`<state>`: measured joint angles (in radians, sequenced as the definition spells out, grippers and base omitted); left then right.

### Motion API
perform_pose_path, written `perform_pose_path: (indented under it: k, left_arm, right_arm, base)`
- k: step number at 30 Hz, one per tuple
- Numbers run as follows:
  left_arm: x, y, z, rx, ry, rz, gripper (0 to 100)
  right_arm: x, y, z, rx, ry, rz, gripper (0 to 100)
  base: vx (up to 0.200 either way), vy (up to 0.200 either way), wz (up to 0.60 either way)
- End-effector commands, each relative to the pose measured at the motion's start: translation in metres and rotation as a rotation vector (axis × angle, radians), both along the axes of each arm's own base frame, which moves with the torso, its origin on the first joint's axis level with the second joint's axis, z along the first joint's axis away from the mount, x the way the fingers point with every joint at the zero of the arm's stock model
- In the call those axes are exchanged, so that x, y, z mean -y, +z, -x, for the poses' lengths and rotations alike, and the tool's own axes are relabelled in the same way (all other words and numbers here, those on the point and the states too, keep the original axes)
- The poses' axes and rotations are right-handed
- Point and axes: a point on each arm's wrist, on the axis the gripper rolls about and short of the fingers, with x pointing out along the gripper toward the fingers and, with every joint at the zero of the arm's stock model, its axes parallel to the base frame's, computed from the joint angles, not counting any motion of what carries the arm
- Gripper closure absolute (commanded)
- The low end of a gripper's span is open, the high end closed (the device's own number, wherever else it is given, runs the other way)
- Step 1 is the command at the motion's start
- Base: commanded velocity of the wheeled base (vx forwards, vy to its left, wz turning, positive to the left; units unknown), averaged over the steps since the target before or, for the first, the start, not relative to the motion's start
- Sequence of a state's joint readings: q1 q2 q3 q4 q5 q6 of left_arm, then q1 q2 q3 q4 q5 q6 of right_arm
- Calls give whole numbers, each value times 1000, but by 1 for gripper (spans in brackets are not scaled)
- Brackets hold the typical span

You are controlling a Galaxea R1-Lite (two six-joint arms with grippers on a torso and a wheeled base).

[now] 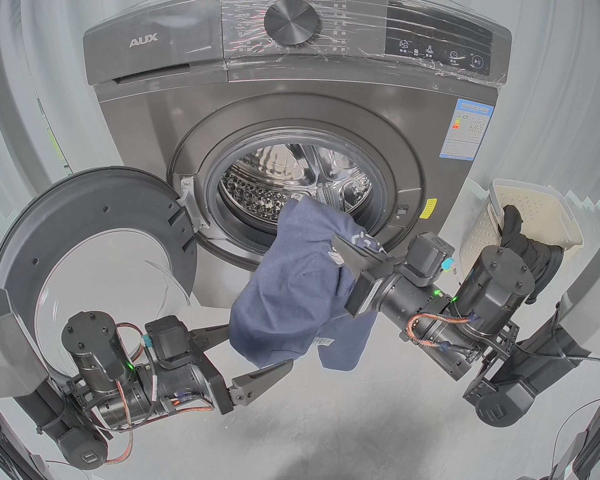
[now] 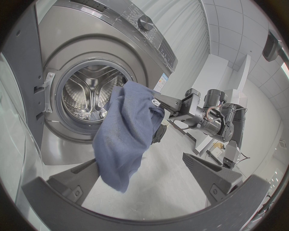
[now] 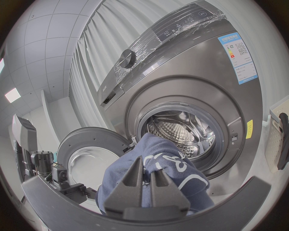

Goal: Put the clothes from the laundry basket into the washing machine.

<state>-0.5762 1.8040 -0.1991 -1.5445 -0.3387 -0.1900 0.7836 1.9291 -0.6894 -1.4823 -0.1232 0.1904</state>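
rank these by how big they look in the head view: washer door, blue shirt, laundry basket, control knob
1. washer door, helped by being nearer the camera
2. blue shirt
3. laundry basket, partly hidden
4. control knob

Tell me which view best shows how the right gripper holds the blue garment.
The right wrist view: the right gripper has both fingers pinched on the blue garment, close up. The head view shows the garment hanging before the washing machine opening, one finger over the cloth; the left wrist view shows it side-on, farther off.
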Motion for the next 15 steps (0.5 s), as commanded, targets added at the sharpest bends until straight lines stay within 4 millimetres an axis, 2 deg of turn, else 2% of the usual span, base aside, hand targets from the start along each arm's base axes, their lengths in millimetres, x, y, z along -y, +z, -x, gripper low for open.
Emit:
perform_pose_path:
  k: [1,10,15]
  left_arm:
    - [0,-3,-1,-13,1,-8,0]
    - [6,-25,-13,-85,6,-49,0]
    - [2,-38,-20,-121,37,-81,0]
  right_arm:
    - [3,0,-7,1,-22,-1,100]
    - [0,3,-1,9,-4,-7,100]
    - [0,3,-1,12,-5,-6,100]
  base:
    - [0,0,0]
    - [0,0,0]
    - [0,0,0]
